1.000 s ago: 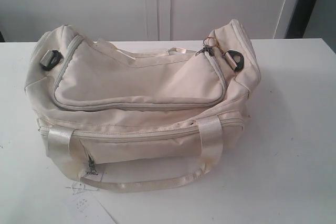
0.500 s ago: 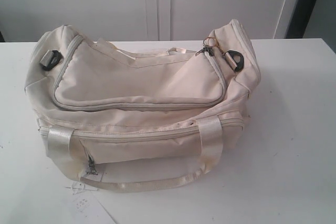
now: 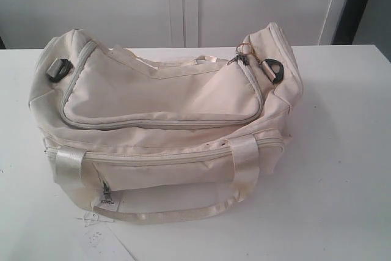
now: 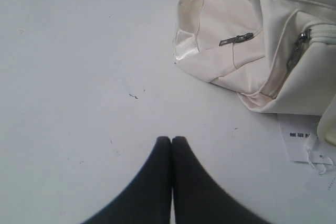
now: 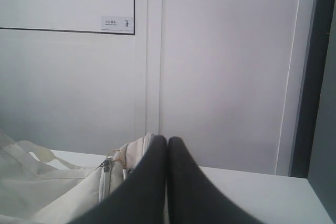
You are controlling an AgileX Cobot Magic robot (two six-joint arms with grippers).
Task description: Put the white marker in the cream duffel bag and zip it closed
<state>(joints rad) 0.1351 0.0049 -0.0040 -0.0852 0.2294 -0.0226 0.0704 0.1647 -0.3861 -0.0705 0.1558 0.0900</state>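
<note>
The cream duffel bag (image 3: 165, 120) lies on the white table (image 3: 342, 169), its main grey zipper run round the top flap and its pulls (image 3: 241, 58) resting near the right end. The white marker is not visible in any view. Neither arm shows in the exterior view. In the left wrist view my left gripper (image 4: 171, 139) is shut with nothing in it, over bare table beside a corner of the bag (image 4: 247, 40). My right gripper (image 5: 167, 139) is shut and empty too, with the bag's end (image 5: 113, 174) just behind its fingers.
A paper tag (image 3: 98, 227) lies on the table by the bag's front left corner, seen also as a tag (image 4: 299, 140) in the left wrist view. A satin handle (image 3: 183, 212) loops over the front. White cabinet doors (image 3: 183, 4) stand behind the table.
</note>
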